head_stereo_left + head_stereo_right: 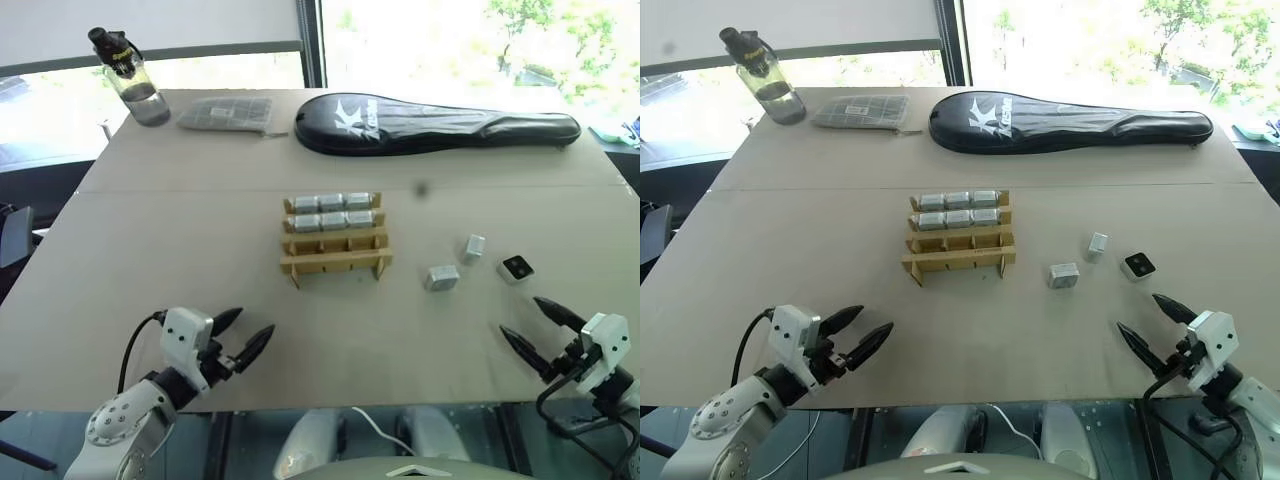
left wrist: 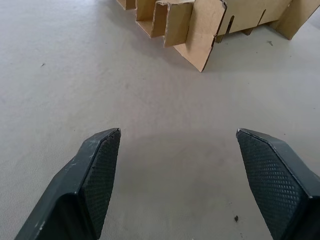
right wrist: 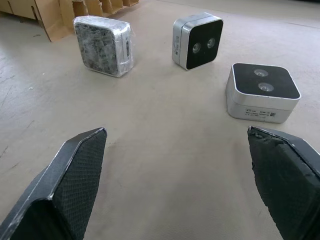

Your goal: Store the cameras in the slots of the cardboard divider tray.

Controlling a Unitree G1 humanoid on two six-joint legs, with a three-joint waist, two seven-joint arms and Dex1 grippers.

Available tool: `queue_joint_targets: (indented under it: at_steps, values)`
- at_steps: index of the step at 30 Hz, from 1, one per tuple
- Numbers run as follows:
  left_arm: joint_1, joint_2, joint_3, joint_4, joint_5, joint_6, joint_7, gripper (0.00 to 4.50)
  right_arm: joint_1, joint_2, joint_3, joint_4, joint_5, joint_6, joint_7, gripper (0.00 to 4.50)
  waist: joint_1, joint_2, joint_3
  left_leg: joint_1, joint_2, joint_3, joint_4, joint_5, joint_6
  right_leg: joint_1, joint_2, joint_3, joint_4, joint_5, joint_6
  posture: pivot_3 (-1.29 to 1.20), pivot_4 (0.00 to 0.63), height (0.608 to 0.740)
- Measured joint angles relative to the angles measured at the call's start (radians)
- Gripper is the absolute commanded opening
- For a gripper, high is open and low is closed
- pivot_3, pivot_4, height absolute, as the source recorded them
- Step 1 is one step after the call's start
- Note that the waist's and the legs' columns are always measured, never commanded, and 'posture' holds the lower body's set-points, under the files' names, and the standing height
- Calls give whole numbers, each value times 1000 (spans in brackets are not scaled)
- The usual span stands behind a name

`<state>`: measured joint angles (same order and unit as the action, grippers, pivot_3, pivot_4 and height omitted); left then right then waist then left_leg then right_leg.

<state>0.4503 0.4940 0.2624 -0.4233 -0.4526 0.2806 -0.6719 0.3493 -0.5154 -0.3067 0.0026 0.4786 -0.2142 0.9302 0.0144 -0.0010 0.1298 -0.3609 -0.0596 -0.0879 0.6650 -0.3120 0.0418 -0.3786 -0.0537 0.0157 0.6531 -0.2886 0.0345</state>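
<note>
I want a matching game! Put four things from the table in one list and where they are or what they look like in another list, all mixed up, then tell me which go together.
Things:
1. water bottle
2. black racket case
3. cardboard divider tray
4. camera with its dark face up

Places or states:
A. loose on the table near the right gripper
B. far left corner of the table
C. middle of the table, back rows filled with cameras
D. lying long along the far edge, right of the flat grey packet

Pairs: 1-B, 2-D, 3-C, 4-A
</note>
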Motion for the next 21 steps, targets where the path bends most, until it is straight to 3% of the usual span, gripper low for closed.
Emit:
queue_joint_targets:
  at_steps: [21]
  values:
    - [20, -7, 1, 5, 0, -44, -25, 3822, -41, -9, -1, 62, -18, -30, 31, 4500, 0, 0, 0, 0, 0, 0, 0, 0, 0, 0, 0, 0, 0, 0, 0, 0, 150, 740]
